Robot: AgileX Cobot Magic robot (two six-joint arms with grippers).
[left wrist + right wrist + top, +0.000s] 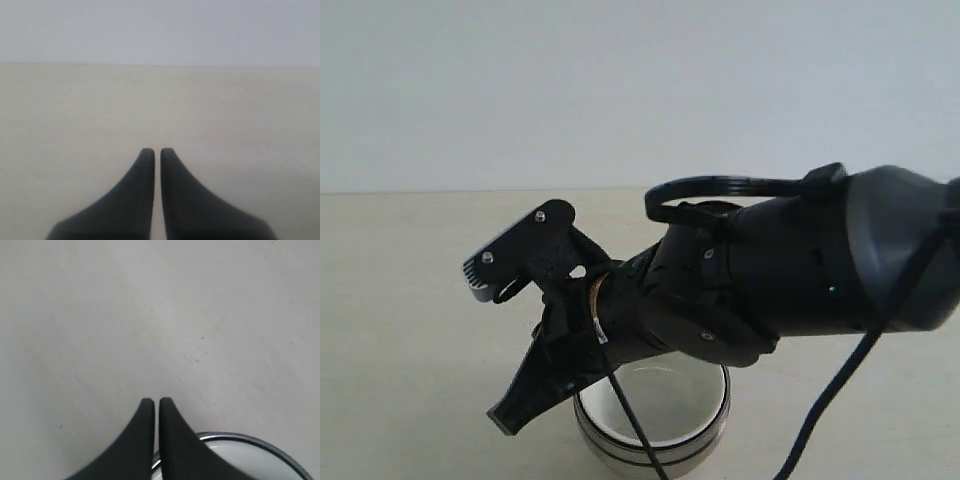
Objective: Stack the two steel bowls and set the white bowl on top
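A white bowl sits nested inside the shiny steel bowls at the table's front edge in the exterior view; banded steel rims show under its lip. My right gripper is shut and empty, and points down just left of the stack without touching it. In the right wrist view the right gripper hangs over bare table, with the steel rim and the white bowl's inside beside and behind its fingers. My left gripper is shut over bare table and holds nothing.
The right arm's dark body and its cable fill the middle and right of the exterior view and hide part of the table. A pale wall stands behind the table.
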